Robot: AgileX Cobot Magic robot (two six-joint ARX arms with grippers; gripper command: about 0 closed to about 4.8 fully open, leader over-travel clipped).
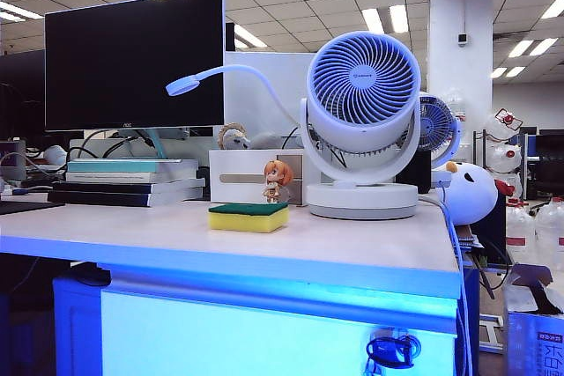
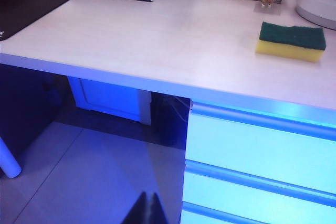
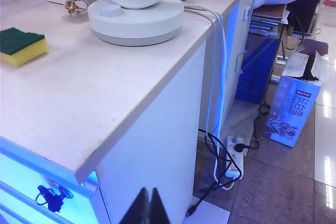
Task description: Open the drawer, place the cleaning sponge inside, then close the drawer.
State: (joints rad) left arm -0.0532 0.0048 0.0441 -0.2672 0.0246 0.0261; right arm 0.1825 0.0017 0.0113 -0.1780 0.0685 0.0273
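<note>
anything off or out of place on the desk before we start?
Nothing stands out. The sponge lies flat on the desk, the drawer is closed, and the fan stands upright. Both pincers, left and right, hang shut above desk level.

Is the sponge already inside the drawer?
No. In the left wrist view the cleaning sponge lies on the desktop, above the shut drawer.
</note>
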